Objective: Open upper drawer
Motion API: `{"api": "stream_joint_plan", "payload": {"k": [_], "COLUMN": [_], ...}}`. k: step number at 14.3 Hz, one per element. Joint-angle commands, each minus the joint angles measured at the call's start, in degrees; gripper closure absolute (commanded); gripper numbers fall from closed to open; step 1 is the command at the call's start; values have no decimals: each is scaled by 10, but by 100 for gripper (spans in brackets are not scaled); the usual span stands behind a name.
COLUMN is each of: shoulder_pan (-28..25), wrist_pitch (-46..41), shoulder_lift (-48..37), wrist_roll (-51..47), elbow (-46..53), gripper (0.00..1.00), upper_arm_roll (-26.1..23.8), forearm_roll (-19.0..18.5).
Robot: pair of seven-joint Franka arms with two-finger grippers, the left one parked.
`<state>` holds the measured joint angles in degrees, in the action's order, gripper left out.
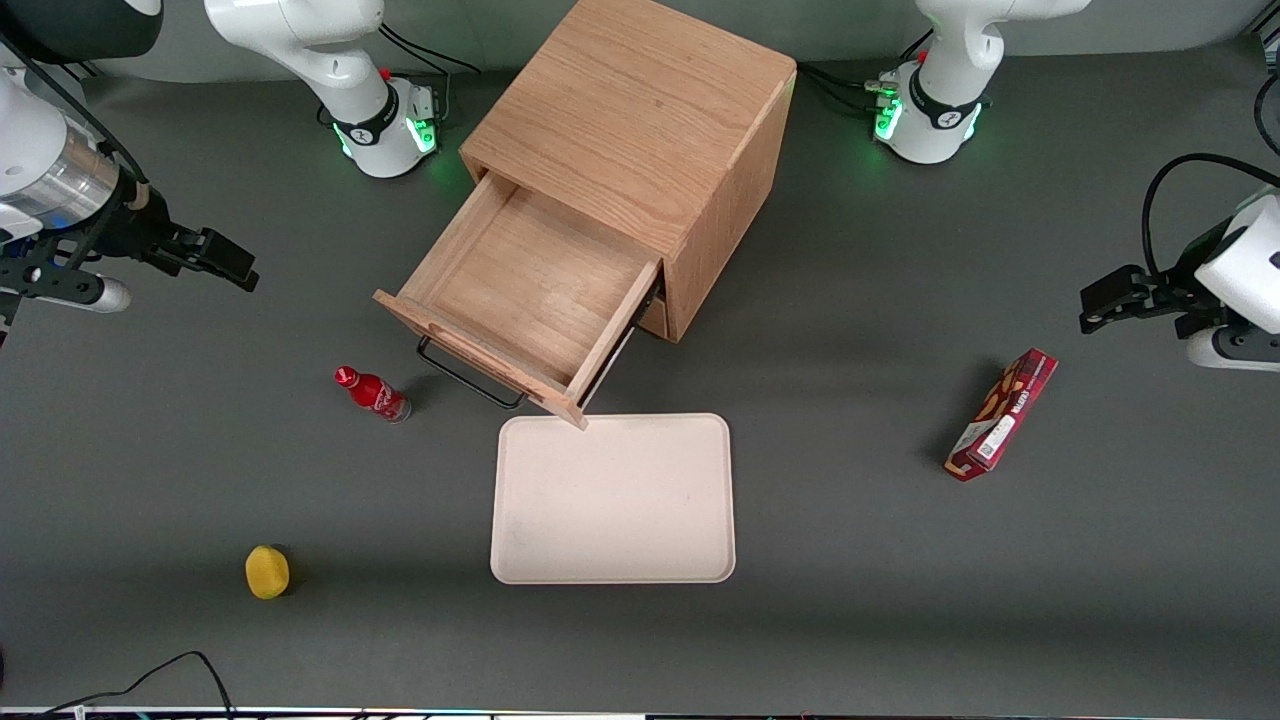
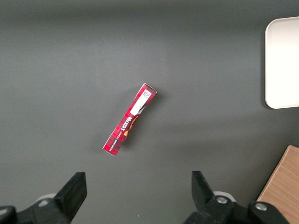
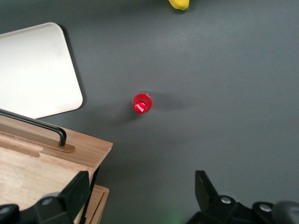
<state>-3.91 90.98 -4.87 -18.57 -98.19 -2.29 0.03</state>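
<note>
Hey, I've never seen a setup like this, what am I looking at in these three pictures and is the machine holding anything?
These are two robot arms at a dark table. One picture looks down from the front; the other two come from cameras on each arm's wrist. The working arm's gripper hangs above the table at its own end, away from the cabinet, fingers open and holding nothing. The upper drawer is pulled well out and looks empty; its black handle faces the front camera. A pale tray lies in front of the drawer. A small red bottle stands beside the drawer, a yellow fruit lies nearer the front camera, and a red box lies toward the parked arm's end.
</note>
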Motion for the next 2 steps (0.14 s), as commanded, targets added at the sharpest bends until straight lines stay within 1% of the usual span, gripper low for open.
{"api": "stream_joint_plan", "payload": {"k": [1,2], "shoulder_pan": [-1,-1], "wrist_pitch": [-19,-19], "shoulder_lift": [-8,-8], "wrist_roll": [40,34], "elbow": [0,1], "gripper": [0,0], "upper_arm_roll": [4,5], "forearm_roll": [-9,-9]}}
